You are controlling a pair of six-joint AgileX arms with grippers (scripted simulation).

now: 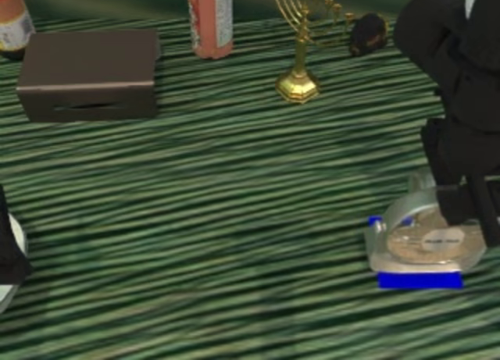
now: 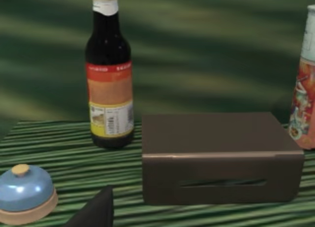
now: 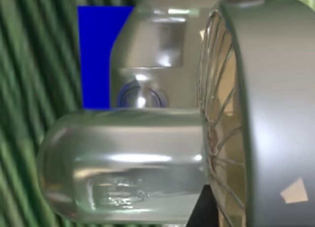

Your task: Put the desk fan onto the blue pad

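The desk fan (image 1: 422, 241), silver with a tan-gold grille, stands on the blue pad (image 1: 419, 280) near the table's right front. Blue shows along the pad's front edge and at one back corner. My right gripper (image 1: 469, 218) reaches down from above and is shut on the fan's ring housing. Up close, the right wrist view shows the chrome motor hub (image 3: 128, 165), the grille (image 3: 221, 113), the fan's base with blue pad (image 3: 96, 54) behind it, and one dark fingertip (image 3: 203, 212) against the grille. My left gripper (image 1: 8, 254) is parked at the left edge, open, one finger (image 2: 97, 210) showing.
A brown tissue box (image 1: 88, 73) sits at the back left with a dark sauce bottle (image 1: 12, 20) beside it. A pink bottle (image 1: 210, 18), a gold candelabra (image 1: 301, 48) and a small dark object (image 1: 367, 33) line the back. A blue bell (image 2: 24, 192) stands near the left gripper.
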